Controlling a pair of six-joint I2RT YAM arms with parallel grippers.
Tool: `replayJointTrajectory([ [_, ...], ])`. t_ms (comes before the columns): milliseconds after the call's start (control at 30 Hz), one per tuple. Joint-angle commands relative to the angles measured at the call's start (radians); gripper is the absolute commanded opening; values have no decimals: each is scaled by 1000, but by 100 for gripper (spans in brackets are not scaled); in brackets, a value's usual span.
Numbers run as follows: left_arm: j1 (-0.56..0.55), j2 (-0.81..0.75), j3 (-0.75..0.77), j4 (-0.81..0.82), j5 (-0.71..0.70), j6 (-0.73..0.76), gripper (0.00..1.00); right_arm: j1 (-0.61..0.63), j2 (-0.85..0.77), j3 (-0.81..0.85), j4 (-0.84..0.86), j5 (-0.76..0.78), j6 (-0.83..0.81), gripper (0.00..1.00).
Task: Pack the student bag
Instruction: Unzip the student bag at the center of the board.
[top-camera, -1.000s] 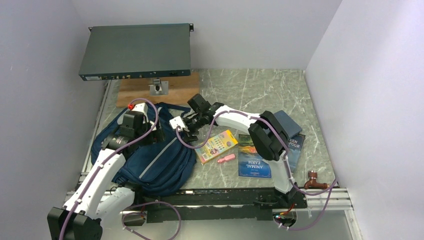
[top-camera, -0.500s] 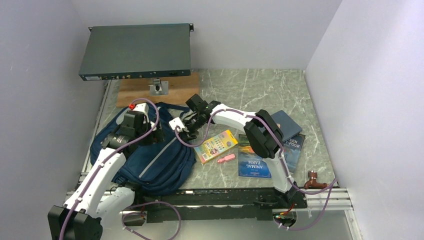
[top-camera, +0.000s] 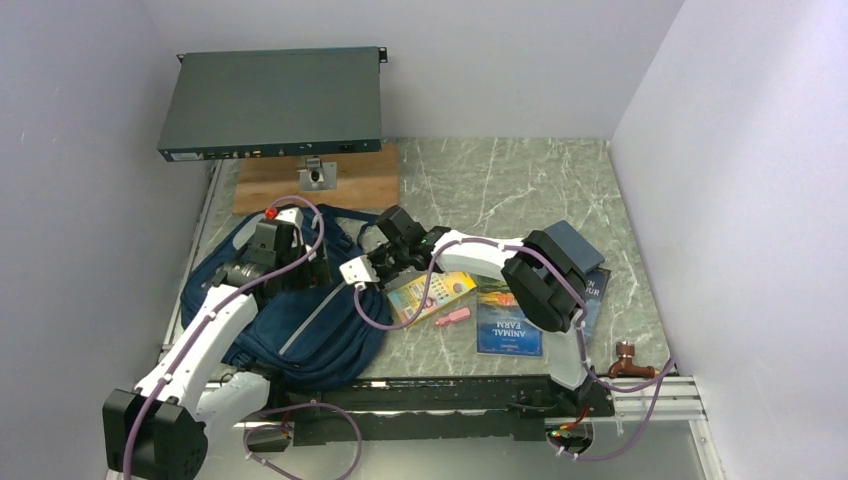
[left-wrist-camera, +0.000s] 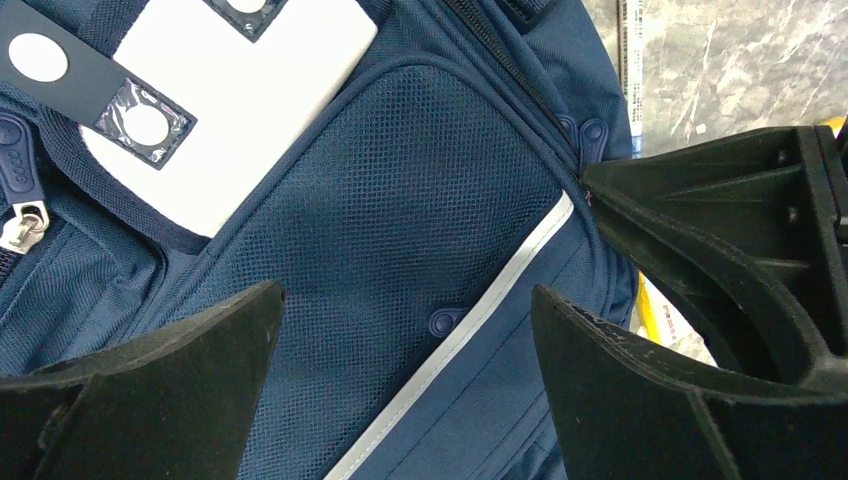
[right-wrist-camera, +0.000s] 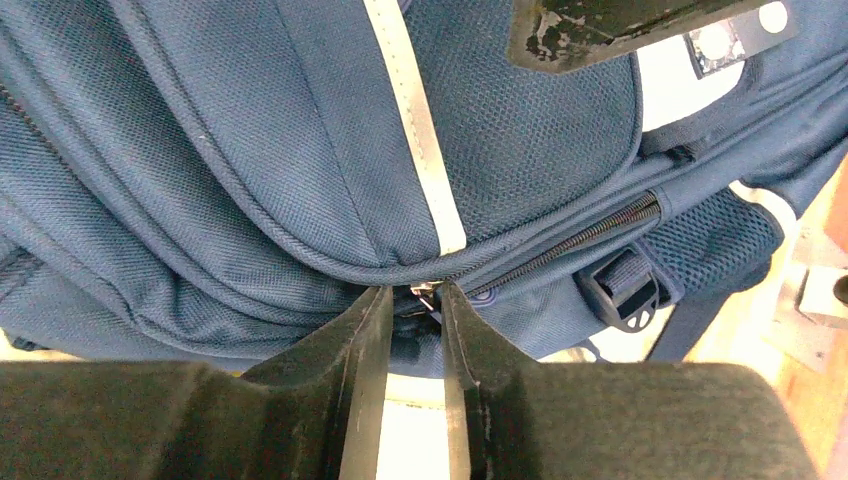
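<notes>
The student bag is a navy-blue backpack with grey stripes, lying flat on the left of the table. My left gripper hovers over its front pocket, jaws wide open above the mesh and stripe, holding nothing. My right gripper is at the bag's right edge. In the right wrist view its fingertips stand close together on either side of a small metal zipper pull at the end of a zip. The bag fills that view.
Right of the bag lie a yellow crayon box, a small pink item, an "Animal Farm" book, another blue book and a dark blue case. A grey rack unit stands on a wooden board.
My right gripper has come nearer and slightly to the right along the bag's edge, and its jaws have narrowed around the zipper pull. The left arm has shifted only slightly.
</notes>
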Motion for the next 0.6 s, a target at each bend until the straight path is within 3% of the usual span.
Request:
replayJointTrajectory([
  [0, 4, 0, 36, 26, 15, -1, 99, 5, -15, -14, 120, 145, -41, 23],
  [133, 4, 6, 15, 38, 34, -40, 99, 42, -23, -41, 210, 270, -43, 18],
  [233, 5, 34, -29, 44, 26, -137, 98, 70, -16, -32, 203, 372, -43, 0],
  [400, 24, 66, -94, 57, -41, -294, 96, 120, -72, -67, 186, 478, 66, 0],
  [567, 38, 8, -138, 112, -44, -326, 96, 152, -185, -187, 176, 509, 202, 0],
])
